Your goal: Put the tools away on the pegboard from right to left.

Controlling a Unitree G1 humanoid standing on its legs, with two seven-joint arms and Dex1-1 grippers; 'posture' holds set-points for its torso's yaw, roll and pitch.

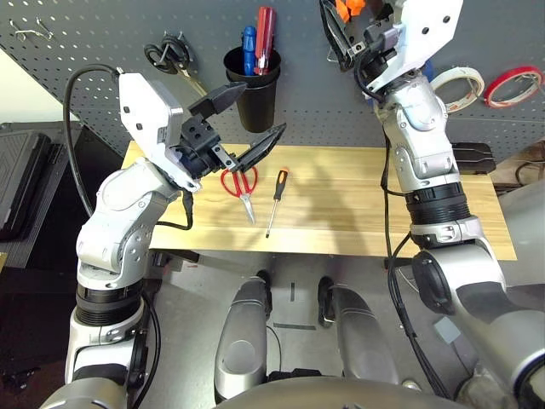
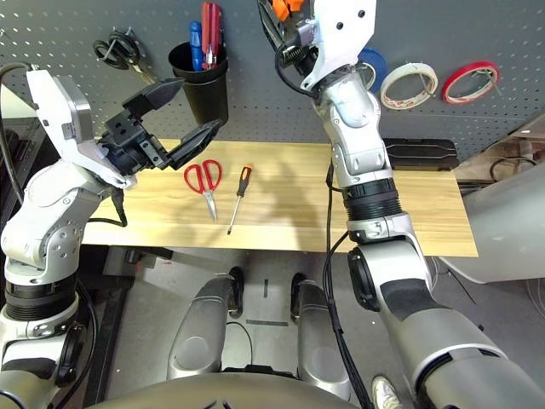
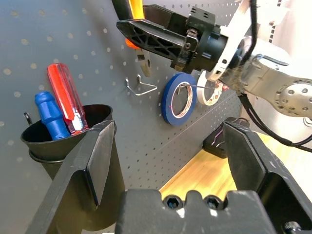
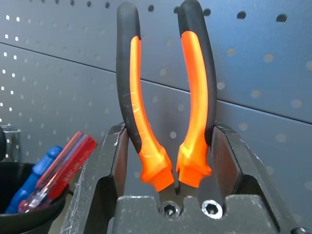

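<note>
Workshop bench setup. Grey pegboard [image 1: 102, 43] on the far wall carries hooks, tape rolls [image 2: 409, 83] and a black cup [image 1: 253, 85] of screwdrivers. Wooden worktop [image 1: 341, 213] sits in front with hand tools lying on it.

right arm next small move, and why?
Probably ease the right gripper, shut on the orange-and-black pliers, toward the bare metal hook on the pegboard beside the blue tape roll; the pliers are raised close to the board but not hung.

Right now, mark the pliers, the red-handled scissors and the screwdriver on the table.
pliers [image 4: 146, 122], right wrist view, left orange handle.
red-handled scissors [image 1: 239, 184], left eye view, red handle loops.
screwdriver [image 1: 280, 181], left eye view, black-and-orange handle.
</note>
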